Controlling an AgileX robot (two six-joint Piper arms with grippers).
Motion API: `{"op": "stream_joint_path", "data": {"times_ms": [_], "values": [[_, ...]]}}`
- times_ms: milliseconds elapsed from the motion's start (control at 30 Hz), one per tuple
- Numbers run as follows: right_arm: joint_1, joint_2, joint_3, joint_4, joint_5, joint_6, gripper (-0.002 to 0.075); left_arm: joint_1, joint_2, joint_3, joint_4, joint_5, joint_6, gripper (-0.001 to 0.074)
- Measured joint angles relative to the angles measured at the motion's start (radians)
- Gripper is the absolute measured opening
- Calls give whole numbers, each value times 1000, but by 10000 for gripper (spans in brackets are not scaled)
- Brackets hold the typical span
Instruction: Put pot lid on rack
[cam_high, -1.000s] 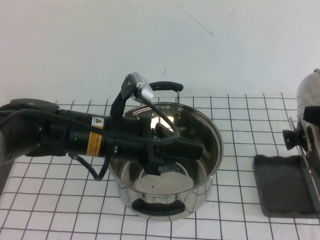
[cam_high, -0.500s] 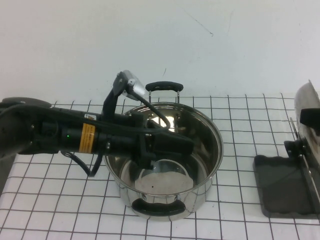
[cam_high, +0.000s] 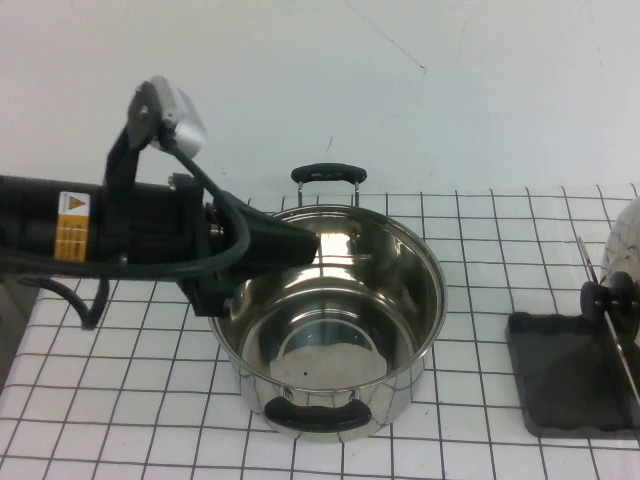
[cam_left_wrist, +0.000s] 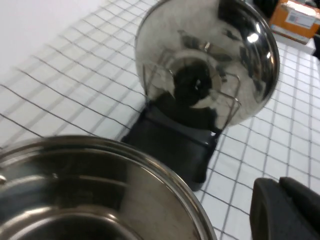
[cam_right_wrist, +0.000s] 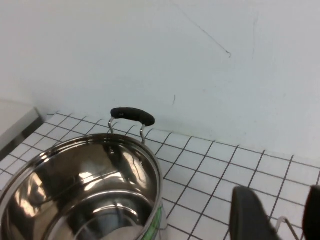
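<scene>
**Lid stands on rack**

The shiny domed steel pot lid (cam_left_wrist: 210, 52) stands on edge in the dark grey wire-framed rack (cam_left_wrist: 175, 137), at three o'clock from the deep steel pot (cam_high: 330, 320). The left gripper (cam_high: 285, 240) hangs over the pot's ten-o'clock rim, jaws closed, empty. The right gripper (cam_right_wrist: 277, 212) hovers near the rack, open.

Shiny domed pot lid (cam_left_wrist: 210, 55) with black centre knob, standing on edge in the rack (cam_left_wrist: 172, 137), leaning against its thin wire frame, rack's dark grey rectangular tray base flat on the gridded tabletop (cam_high: 480, 440)
</scene>
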Motion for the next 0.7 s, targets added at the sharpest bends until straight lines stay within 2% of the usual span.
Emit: {"op": "stream_joint_path", "data": {"times_ms": [233,333,467,600,700], "values": [[-2,-133,0,-9,12,15,223,4,-256,52,12,122,-35,-1],[-2,-222,0,-11,16,22,170,4,-419,125,12,286,-41,-1],[-2,-365,0,-11,16,26,49,4,-615,249,12,546,-46,-1],[-2,-521,0,-11,11,26,9,4,-810,407,9,768,-48,-1],[-2,-635,0,-11,12,4,2,6,-915,517,6,852,-57,-1]]}}
